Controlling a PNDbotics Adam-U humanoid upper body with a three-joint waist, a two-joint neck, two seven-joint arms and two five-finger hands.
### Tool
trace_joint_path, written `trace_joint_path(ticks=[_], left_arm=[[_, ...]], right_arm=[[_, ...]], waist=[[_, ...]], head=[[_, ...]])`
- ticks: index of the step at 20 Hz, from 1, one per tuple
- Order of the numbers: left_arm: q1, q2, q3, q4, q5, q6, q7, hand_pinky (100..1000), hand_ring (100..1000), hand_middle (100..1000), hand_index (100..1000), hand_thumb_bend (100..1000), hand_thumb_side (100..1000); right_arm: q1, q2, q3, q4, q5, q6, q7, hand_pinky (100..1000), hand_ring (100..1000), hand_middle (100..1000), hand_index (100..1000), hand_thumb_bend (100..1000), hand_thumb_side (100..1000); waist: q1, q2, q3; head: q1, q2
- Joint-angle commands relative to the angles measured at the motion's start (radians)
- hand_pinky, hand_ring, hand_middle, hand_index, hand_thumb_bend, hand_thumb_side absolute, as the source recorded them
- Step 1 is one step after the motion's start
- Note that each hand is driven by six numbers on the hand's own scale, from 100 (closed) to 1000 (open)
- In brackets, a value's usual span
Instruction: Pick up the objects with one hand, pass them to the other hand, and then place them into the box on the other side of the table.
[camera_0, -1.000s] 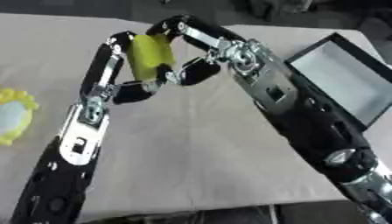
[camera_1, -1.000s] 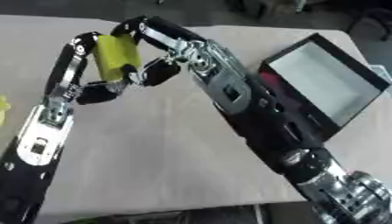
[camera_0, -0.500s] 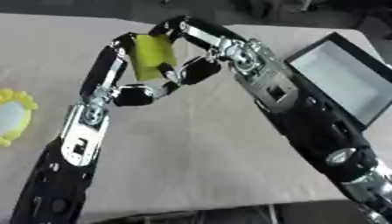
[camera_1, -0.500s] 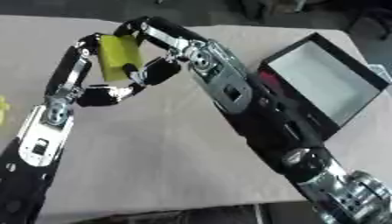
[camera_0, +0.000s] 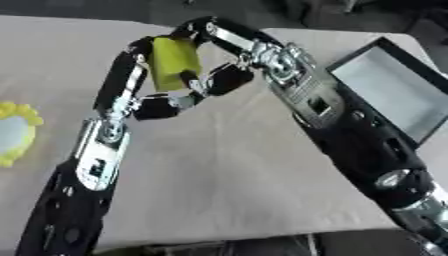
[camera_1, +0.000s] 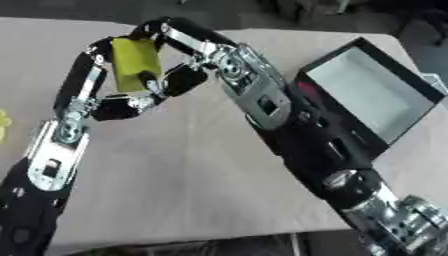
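Note:
A yellow block (camera_0: 174, 62) is held up above the table's far middle, between both hands. My left hand (camera_0: 150, 102) reaches it from below and the left, with fingers along its left side and the thumb under it. Coming in from the right, my right hand (camera_0: 229, 77) has fingers curled over the block's top and its thumb at the right face. The black box (camera_1: 348, 131) with a pale inside lies open at the table's right edge.
A yellow flower-shaped thing with a pale round centre (camera_0: 12, 133) lies at the left edge of the table. Beige cloth (camera_0: 227, 170) covers the table between the two arms. Dark clutter shows beyond the far edge.

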Motion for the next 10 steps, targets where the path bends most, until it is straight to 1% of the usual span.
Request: trace_joint_path(ticks=[1, 5, 10], left_arm=[[-0.011, -0.002, 0.005, -0.003, 0.011, 0.029, 0.023, 718, 601, 694, 872, 648, 478], [-0.009, 0.001, 0.008, 0.006, 0.019, 0.040, 0.027, 718, 598, 689, 859, 626, 469], [-0.001, 0.013, 0.017, 0.015, 0.039, 0.040, 0.026, 717, 592, 676, 843, 582, 467]], right_arm=[[-0.012, -0.024, -0.013, -0.047, -0.022, 0.005, 0.009, 938, 775, 553, 626, 100, 100], [-0.002, -0.037, -0.027, -0.093, -0.054, 0.024, 0.011, 944, 777, 556, 629, 100, 100], [0.015, -0.070, -0.068, -0.169, -0.118, 0.072, -0.016, 954, 781, 559, 634, 100, 100]], waist=[[0.005, -0.015, -0.004], [0.004, -0.016, -0.007], [0.006, -0.019, -0.014]], head=[[0.003, 0.006], [0.007, 0.006], [0.006, 0.006]])
